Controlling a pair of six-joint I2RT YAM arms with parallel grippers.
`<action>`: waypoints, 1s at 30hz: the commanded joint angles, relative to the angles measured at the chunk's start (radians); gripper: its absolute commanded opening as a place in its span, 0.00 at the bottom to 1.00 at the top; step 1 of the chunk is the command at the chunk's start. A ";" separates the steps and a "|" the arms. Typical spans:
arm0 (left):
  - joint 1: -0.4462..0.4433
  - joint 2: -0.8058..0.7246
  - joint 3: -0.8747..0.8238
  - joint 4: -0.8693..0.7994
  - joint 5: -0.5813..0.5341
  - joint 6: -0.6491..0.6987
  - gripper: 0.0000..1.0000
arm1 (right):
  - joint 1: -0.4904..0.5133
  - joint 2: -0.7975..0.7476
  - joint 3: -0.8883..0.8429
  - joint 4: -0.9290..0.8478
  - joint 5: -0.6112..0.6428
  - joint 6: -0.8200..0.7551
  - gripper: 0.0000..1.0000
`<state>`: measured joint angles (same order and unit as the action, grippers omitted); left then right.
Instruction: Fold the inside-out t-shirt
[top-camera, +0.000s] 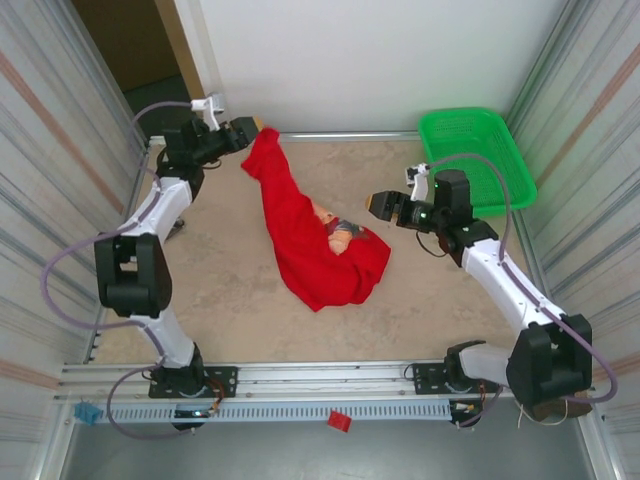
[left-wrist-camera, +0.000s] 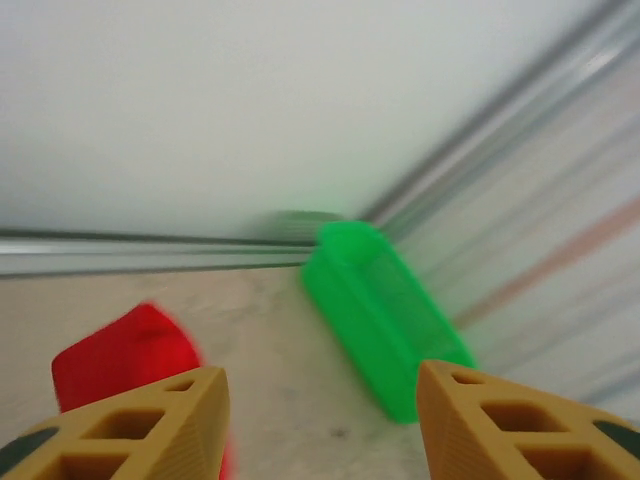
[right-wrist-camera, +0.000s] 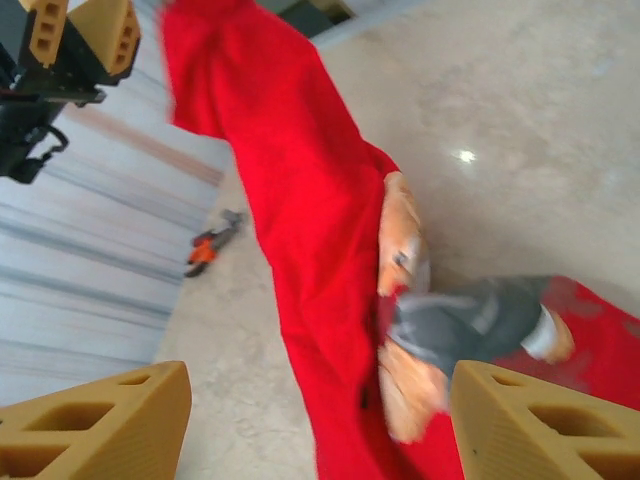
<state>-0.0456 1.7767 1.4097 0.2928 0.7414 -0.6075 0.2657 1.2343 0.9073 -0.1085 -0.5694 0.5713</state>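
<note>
The inside-out t-shirt is a bright red band of cloth running from the back left to a bunched heap at mid-table. A peach and grey print shows on the heap. My left gripper is at the shirt's far end, open, with bare table between its fingers. In the left wrist view the red cloth sits just outside the left finger. My right gripper hovers open just right of the heap. In the right wrist view the shirt and print lie beneath the open fingers.
A green mesh basket stands at the back right corner, also seen ahead in the left wrist view. Ribbed walls close both sides and a white wall the back. A metal rail runs along the near edge.
</note>
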 joint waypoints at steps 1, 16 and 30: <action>0.033 -0.047 0.015 -0.085 -0.045 0.123 0.54 | 0.036 0.030 0.009 -0.119 0.152 -0.080 0.71; -0.714 -0.607 -0.726 -0.229 -0.792 0.006 0.68 | 0.206 0.292 0.072 -0.166 0.283 -0.150 0.73; -0.775 -0.166 -0.593 0.008 -0.735 -0.050 0.99 | 0.245 0.381 0.135 -0.160 0.339 -0.133 0.18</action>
<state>-0.8040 1.5684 0.7624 0.2188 0.0242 -0.6483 0.5167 1.6173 1.0035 -0.2596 -0.2485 0.4458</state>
